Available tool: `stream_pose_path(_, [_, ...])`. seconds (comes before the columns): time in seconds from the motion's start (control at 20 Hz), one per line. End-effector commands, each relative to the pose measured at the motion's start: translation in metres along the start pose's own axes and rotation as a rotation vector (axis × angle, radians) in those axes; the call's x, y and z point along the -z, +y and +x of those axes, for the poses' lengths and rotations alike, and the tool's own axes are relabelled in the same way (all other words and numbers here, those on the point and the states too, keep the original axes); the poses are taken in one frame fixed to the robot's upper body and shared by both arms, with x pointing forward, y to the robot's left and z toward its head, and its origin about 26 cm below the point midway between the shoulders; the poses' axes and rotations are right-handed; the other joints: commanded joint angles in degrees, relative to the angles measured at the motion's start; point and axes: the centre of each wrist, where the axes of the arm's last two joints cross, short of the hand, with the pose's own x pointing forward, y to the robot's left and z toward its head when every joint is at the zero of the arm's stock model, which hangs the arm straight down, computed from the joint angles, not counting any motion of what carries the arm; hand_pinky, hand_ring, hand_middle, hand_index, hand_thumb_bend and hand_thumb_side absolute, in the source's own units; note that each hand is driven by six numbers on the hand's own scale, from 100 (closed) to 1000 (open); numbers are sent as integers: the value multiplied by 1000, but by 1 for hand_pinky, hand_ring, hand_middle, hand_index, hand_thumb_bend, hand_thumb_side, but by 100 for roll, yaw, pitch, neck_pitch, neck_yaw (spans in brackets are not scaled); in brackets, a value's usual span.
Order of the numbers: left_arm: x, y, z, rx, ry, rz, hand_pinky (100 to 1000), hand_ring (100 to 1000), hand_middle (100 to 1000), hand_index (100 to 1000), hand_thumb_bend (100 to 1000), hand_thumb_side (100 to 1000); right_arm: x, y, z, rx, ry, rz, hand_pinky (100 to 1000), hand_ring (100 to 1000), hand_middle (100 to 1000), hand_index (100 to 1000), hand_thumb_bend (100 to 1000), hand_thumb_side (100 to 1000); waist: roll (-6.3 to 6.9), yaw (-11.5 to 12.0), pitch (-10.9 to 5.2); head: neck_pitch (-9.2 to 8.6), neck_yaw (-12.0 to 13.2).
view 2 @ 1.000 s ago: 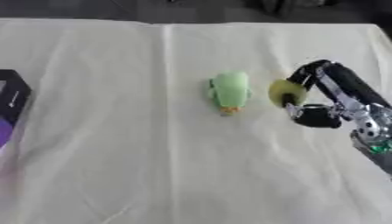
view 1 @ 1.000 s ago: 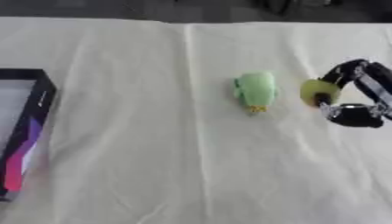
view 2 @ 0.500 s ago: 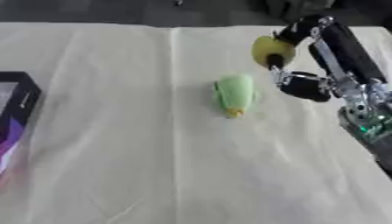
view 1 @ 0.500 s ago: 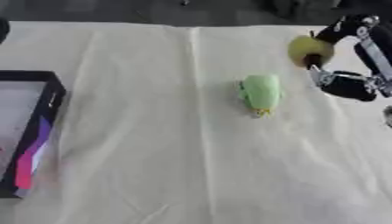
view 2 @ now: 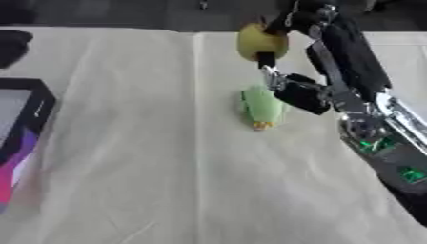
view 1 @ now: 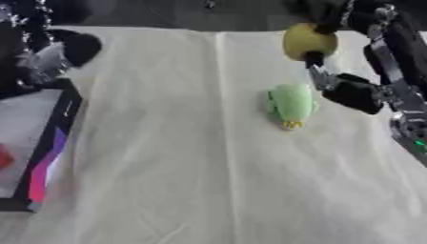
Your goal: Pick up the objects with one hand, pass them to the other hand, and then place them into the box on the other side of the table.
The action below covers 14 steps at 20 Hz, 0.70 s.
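Note:
My right hand [view 2: 305, 98] is raised over the cream cloth and shut on a round yellow fruit [view 2: 262, 41], which hangs in the air beyond the green object. That light green plush-like object [view 1: 291, 103] with a small yellow tip lies on the cloth just below and left of the hand. A black-rimmed box [view 1: 62, 127] with a purple and pink side stands at the left edge. My left hand [view 1: 43, 56] shows dark and blurred at the upper left, above the box's far end.
A cream tablecloth [view 1: 183, 181] with a fold line down its middle covers the table. Something small and red [view 1: 4, 157] lies inside the box. My right forearm [view 2: 380, 147] slants across the right side.
My right hand has carried the yellow fruit further up and leftward. My left arm has come into view at the upper left. The green object lies where it was.

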Motion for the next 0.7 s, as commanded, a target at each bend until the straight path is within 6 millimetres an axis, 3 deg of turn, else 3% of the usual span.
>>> stream_pose_path(0.05, [3, -4, 10, 54, -57, -59, 880, 907, 791, 829, 590, 403, 11, -5, 8, -4, -80, -19, 817, 587, 547, 527, 100, 100, -2, -12, -177, -43, 54])
stream_pose_path(0.35, [13, -15, 8, 188, -133, -160, 859, 881, 766, 829, 610, 396, 27, -8, 17, 73, -104, 44, 811, 575, 550, 530, 100, 100, -46, -10, -195, -31, 129])
stream_pose_path(0.7, [21, -33, 9, 338, -255, -122, 834, 854, 755, 822, 594, 371, 38, -5, 28, 217, -99, 87, 796, 556, 553, 533, 100, 100, -73, -5, -190, -63, 275])
